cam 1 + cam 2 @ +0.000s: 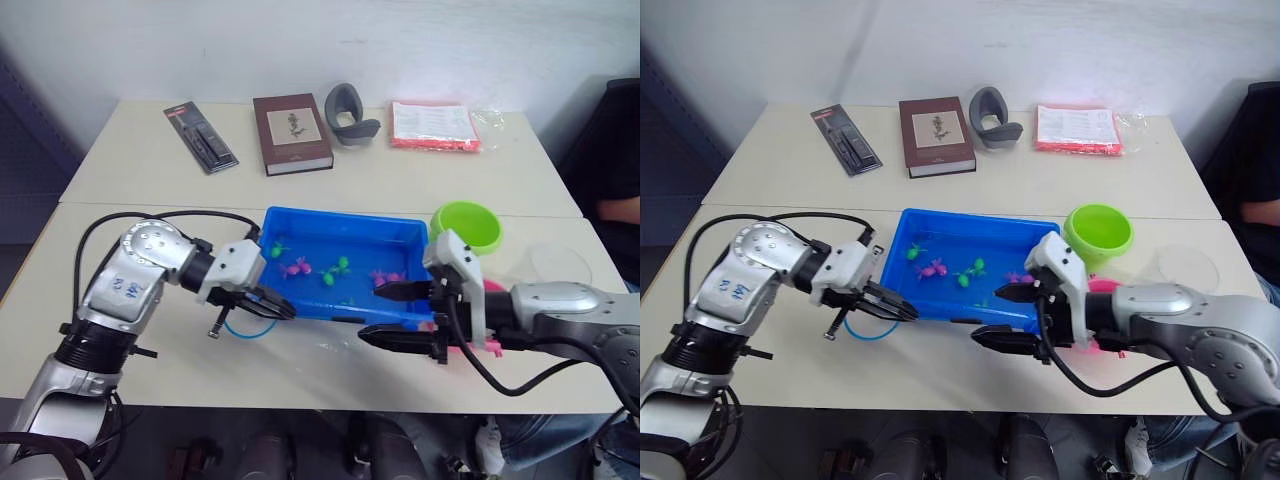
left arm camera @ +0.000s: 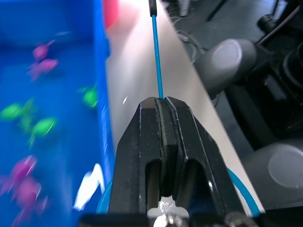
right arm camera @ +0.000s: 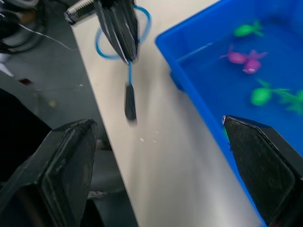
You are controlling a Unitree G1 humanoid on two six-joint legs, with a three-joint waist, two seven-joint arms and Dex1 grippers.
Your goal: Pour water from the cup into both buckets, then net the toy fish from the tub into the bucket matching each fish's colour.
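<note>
Net point(image 3: 124, 56), blue-hooped, thin-stemmed, is held up beside the blue tub point(image 1: 340, 233).

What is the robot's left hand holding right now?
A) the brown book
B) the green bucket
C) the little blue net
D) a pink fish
C: the left gripper has its fingers shut on the net, gripping the thin blue handle just past the hoop, beside the tub on the table.
</note>
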